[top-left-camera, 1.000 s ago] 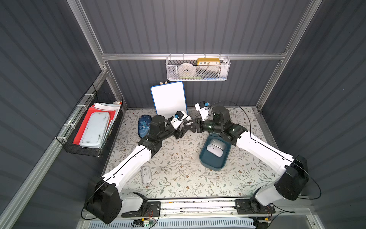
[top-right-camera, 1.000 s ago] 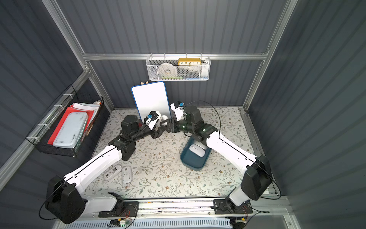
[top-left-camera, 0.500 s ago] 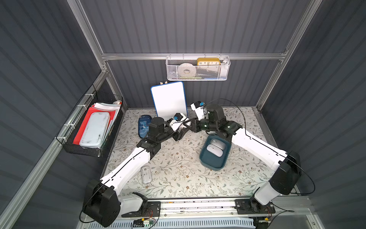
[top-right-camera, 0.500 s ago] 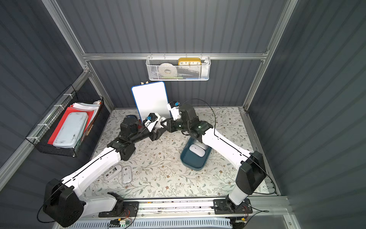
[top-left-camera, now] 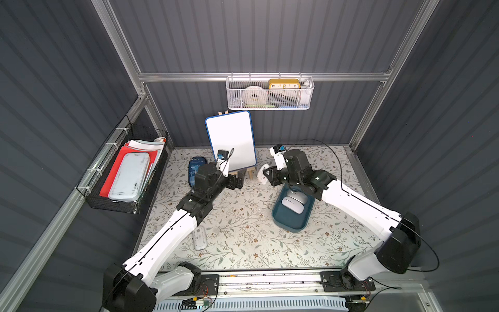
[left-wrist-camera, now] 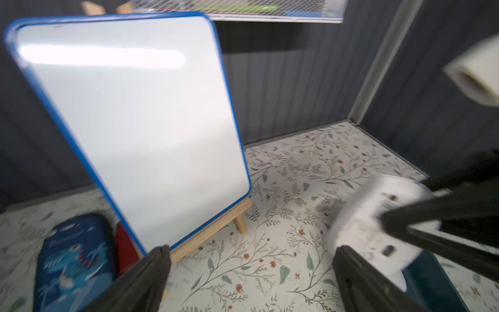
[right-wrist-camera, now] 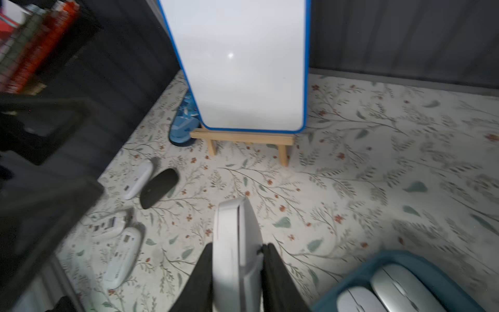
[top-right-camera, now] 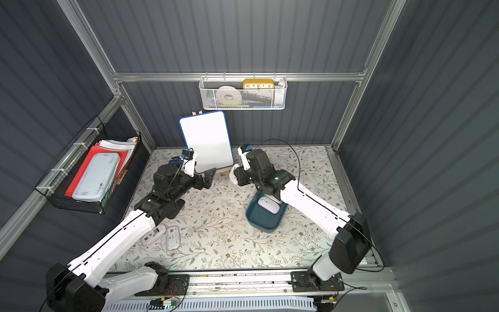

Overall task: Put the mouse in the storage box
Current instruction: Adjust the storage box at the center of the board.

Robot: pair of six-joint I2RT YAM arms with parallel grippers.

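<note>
In a top view, the right gripper (top-right-camera: 237,178) pinches a white mouse (top-right-camera: 231,176) above the floral mat (top-right-camera: 216,229), just beyond the far end of the teal storage box (top-right-camera: 260,224). Two other mice lie in the box. The left gripper (top-right-camera: 207,178), jaws spread and empty, faces the held mouse from near the whiteboard (top-right-camera: 206,140) on its easel. 2 white mice (top-right-camera: 172,237) lie beside the left arm.

storage box (top-left-camera: 287,222) on the mat (top-left-camera: 243,216), right of centre – two mice (top-left-camera: 293,201) inside, side by side at its rear end. held mouse (top-left-camera: 261,174) in the right gripper (top-left-camera: 266,176), behind the box, just right of the whiteboard (top-left-camera: 231,140). pencil case (top-left-camera: 195,168) left of the whiteboard. loose mice (top-right-camera: 172,237) at front left.
</note>
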